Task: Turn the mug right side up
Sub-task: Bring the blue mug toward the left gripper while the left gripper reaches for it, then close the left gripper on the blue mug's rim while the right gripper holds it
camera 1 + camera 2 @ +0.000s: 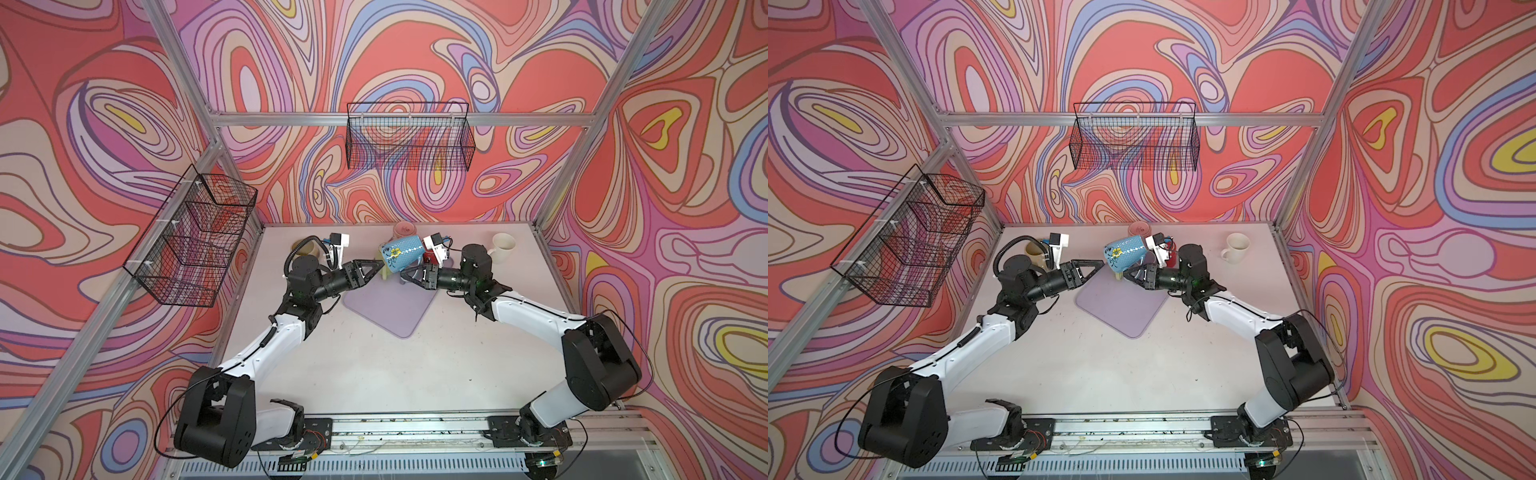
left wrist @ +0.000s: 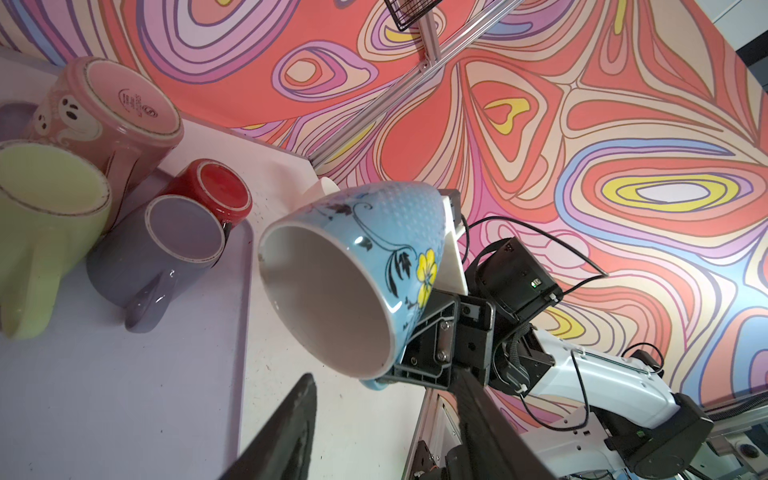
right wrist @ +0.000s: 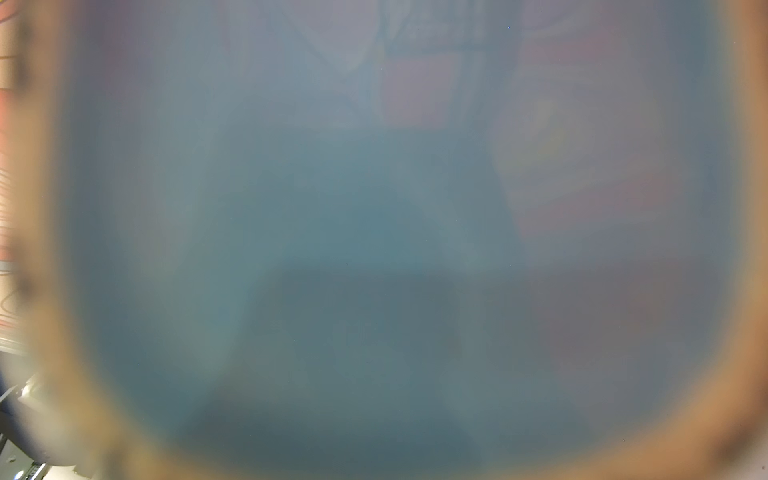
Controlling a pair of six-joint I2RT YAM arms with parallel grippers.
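- Blue mug (image 3: 374, 249) blurs the whole right wrist view; in a top view the mug (image 1: 401, 251) hangs tilted sideways above the lilac tray's (image 1: 395, 311) far end.
- Right fingers (image 1: 415, 276) pinch its lower side, nearly shut.
- Left fingers (image 2: 291, 415) stand half open, empty, facing its mouth.

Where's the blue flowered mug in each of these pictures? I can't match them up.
Top view: blue mug, tilted, centre back, above the lilac tray.
Top view: blue mug, same tilt, just left of centre.
Left wrist: centre, mouth towards camera.
Right wrist: only a blue blur, probably the mug.
Landmark: the lilac tray, not visible from the right wrist.
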